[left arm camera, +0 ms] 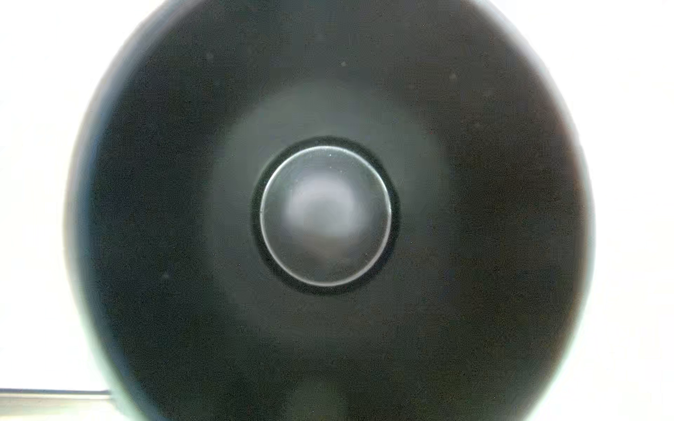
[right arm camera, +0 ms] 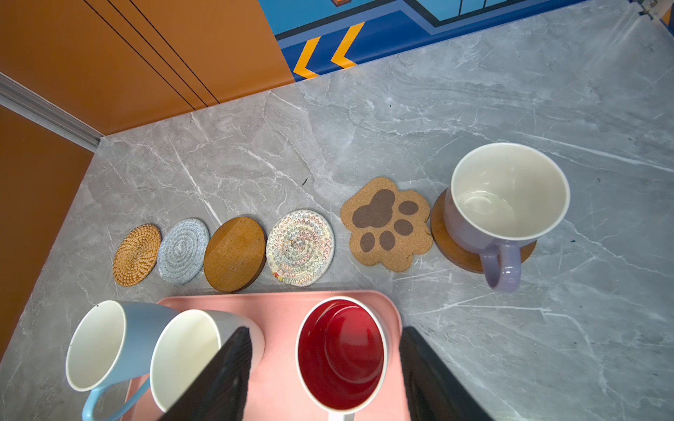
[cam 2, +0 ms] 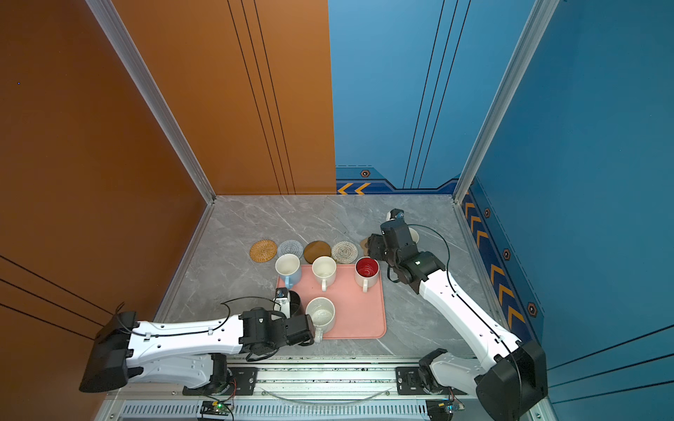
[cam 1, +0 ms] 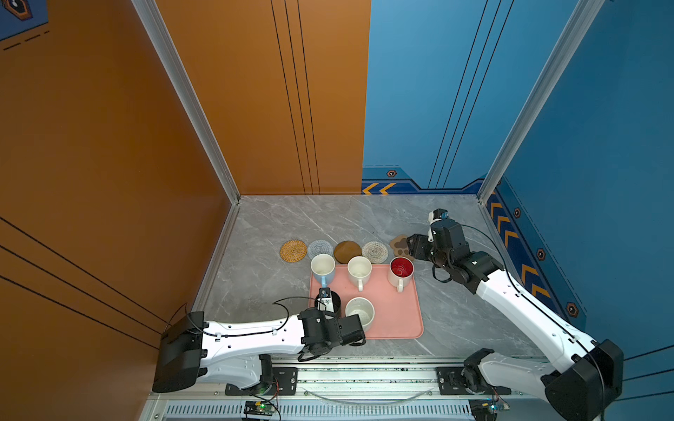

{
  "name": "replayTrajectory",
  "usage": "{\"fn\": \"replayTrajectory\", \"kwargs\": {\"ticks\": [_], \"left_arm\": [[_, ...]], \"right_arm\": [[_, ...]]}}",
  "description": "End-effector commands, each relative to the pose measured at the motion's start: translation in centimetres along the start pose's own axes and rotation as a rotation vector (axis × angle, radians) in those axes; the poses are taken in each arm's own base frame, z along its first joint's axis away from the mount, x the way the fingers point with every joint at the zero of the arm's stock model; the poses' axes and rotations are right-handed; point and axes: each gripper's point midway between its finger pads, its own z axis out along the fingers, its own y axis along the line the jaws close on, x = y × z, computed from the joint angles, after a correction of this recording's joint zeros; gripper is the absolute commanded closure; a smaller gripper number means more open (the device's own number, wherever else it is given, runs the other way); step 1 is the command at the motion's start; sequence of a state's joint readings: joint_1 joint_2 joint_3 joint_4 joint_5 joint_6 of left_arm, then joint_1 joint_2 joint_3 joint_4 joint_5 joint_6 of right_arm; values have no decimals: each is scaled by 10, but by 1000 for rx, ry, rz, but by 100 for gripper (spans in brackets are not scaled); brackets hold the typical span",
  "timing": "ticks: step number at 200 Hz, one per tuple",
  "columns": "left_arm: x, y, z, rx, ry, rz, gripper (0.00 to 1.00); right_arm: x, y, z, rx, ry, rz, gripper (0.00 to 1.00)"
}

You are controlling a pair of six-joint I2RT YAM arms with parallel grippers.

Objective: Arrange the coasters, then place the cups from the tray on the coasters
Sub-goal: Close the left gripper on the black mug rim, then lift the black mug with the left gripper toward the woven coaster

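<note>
Left gripper (cam 1: 327,303) over the black mug (left arm camera: 146,218) — cannot tell its grip, perhaps the rim; lift straight up; right gripper (right arm camera: 324,331) gapes empty.

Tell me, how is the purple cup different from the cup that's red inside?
The purple cup is lavender outside and white inside; the red-inside cup is white outside. The purple cup stands on a brown coaster; the red-inside cup stands on the pink tray. Both are upright, empty and have a handle.
</note>
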State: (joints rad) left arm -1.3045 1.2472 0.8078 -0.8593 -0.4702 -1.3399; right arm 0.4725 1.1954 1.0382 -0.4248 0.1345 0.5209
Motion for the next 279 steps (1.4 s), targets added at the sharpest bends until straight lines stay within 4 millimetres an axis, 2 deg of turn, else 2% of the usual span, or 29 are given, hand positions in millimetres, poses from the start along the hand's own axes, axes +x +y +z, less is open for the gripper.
{"fn": "replayTrajectory", "kwargs": {"ticks": [1,89,127,146,154,215,279], "left_arm": [[-21,1,-17,-12,-96,16,100],[-47,-6,-48,24,-186,37,100],[-64,-6,-63,24,-232,59,100],[-72,0,-67,8,-251,75,100],[-82,-4,-76,32,-266,59,100],[-126,17,-89,-10,-314,67,100],[-170,58,-93,-118,-357,20,100]], "right_arm": [[1,1,2,-11,-5,-12,37],[2,2,3,-14,0,-15,37],[2,2,4,-15,2,-16,37],[2,3,4,-16,1,-16,37],[2,3,4,-15,3,-15,37],[4,4,8,-18,14,-19,37],[6,4,14,-12,30,-25,37]]}}
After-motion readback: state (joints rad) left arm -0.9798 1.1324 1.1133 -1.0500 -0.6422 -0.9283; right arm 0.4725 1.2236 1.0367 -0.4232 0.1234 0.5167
